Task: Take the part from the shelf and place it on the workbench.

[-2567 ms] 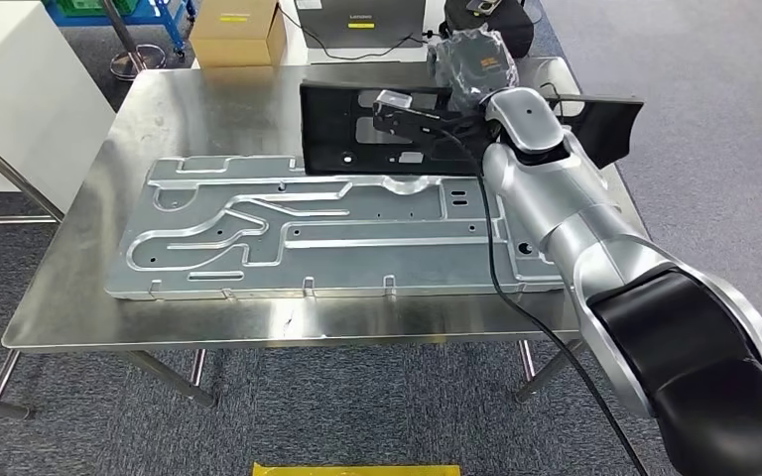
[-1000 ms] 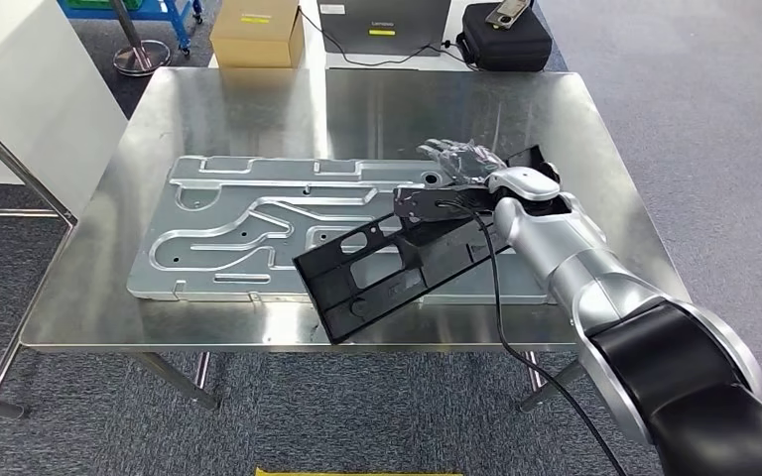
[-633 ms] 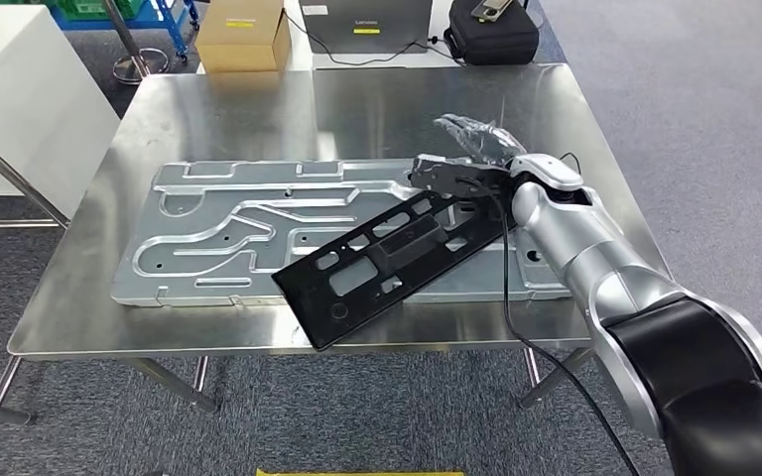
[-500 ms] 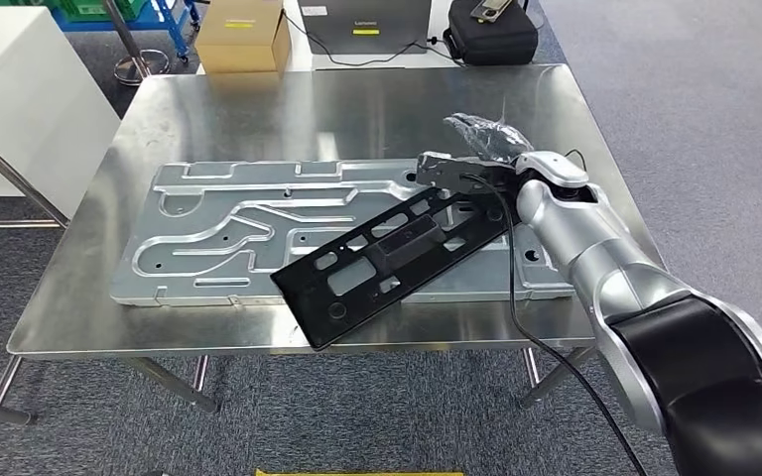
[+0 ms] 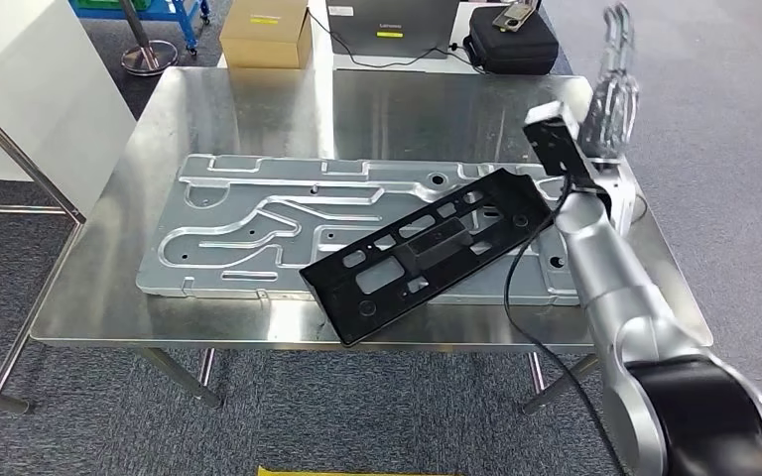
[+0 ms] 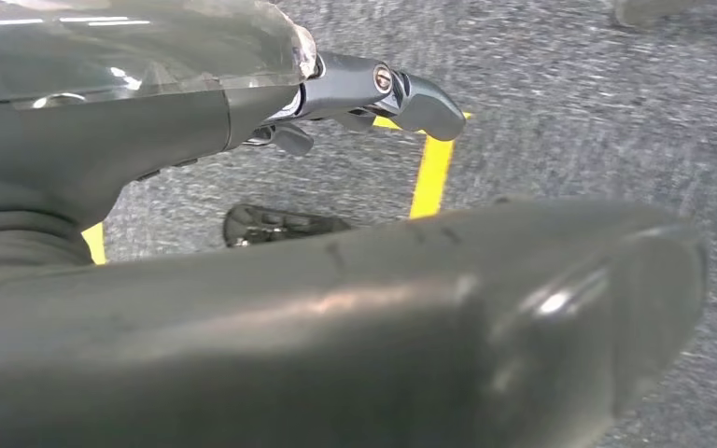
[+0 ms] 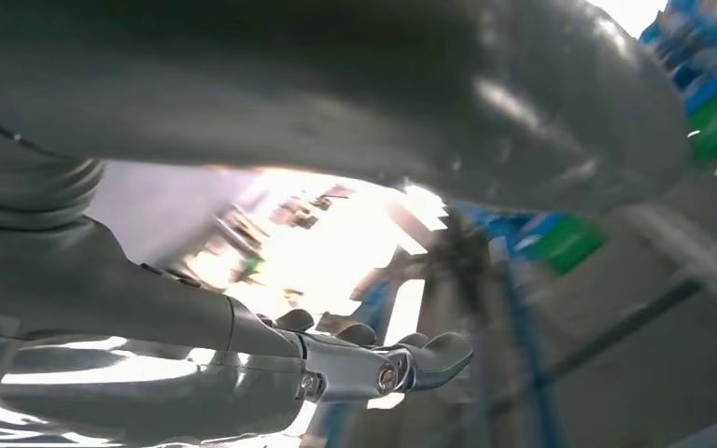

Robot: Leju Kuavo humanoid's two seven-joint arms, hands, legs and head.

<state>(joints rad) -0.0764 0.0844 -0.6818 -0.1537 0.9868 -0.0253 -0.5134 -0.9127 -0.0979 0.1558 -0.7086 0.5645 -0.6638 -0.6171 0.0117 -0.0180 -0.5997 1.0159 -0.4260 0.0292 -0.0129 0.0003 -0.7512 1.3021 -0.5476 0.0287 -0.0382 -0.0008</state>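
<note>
1 black part (image 5: pixel 435 248) lies flat on desk (image 5: pixel 258 99), task looks done; right hand (image 5: pixel 610 104) raised w/ fingers spread, holding nothing.

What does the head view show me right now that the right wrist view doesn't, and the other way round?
Head view alone: the flat black plastic part with cut-outs lying across the large embossed grey metal panel on the steel workbench, released, with its near end past the front edge. Right wrist view alone: a blurred, bright background with blue and green shapes, nothing of the workbench. Both: the right hand, raised off the part, fingers apart, holding nothing.
</note>
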